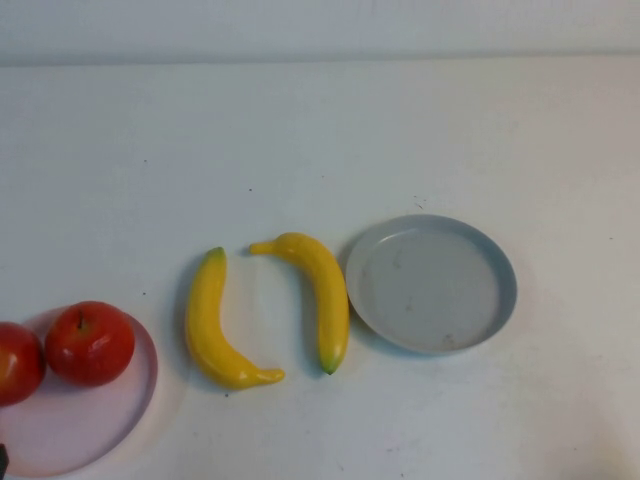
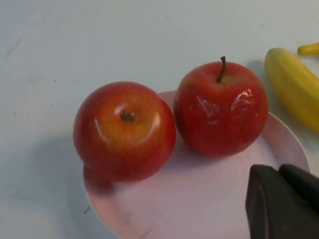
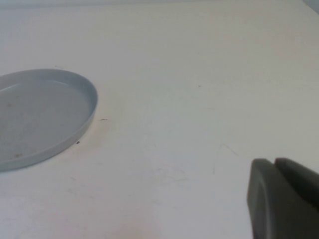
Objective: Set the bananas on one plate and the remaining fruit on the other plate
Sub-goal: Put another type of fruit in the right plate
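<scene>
Two yellow bananas lie side by side on the white table in the high view, one on the left and one on the right. The grey-blue plate lies bare just right of them. Two red apples sit on the pale pink plate at the front left. In the left wrist view my left gripper is shut and empty, above the pink plate close to the apples. My right gripper is shut and empty over bare table beside the grey-blue plate.
The white table top runs back to a pale wall at the far edge. One banana lies just beyond the pink plate's rim in the left wrist view.
</scene>
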### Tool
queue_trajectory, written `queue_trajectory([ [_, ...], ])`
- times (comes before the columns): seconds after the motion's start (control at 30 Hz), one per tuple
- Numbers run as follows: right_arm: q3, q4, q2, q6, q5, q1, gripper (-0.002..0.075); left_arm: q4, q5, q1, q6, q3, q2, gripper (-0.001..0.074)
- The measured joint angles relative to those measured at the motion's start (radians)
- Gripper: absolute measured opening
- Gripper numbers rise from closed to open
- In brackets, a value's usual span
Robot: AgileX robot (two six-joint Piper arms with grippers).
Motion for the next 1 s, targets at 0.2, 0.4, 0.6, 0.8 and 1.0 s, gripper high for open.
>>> queue_trajectory([
  [0.2, 0.000, 0.000, 0.000, 0.000, 0.000, 0.000, -0.0017, 0.002, 0.000, 0.000, 0.000, 0.000, 0.000, 0.0004],
  [0.4, 0.000, 0.000, 0.000, 0.000, 0.000, 0.000, -0.0017, 0.002, 0.000, 0.000, 0.000, 0.000, 0.000, 0.0004],
  [0.6, 0.000, 0.000, 0.000, 0.000, 0.000, 0.000, -0.0017, 0.002, 0.000, 0.000, 0.000, 0.000, 0.000, 0.0004],
  [0.8, 0.000, 0.000, 0.000, 0.000, 0.000, 0.000, -0.0017, 0.002, 0.000, 0.000, 0.000, 0.000, 0.000, 0.0004],
  [1.0, 0.000, 0.110, 0.000, 0.000, -0.087, 0.000, -0.0017, 0.002, 0.000, 0.000, 0.000, 0.000, 0.000, 0.0004],
])
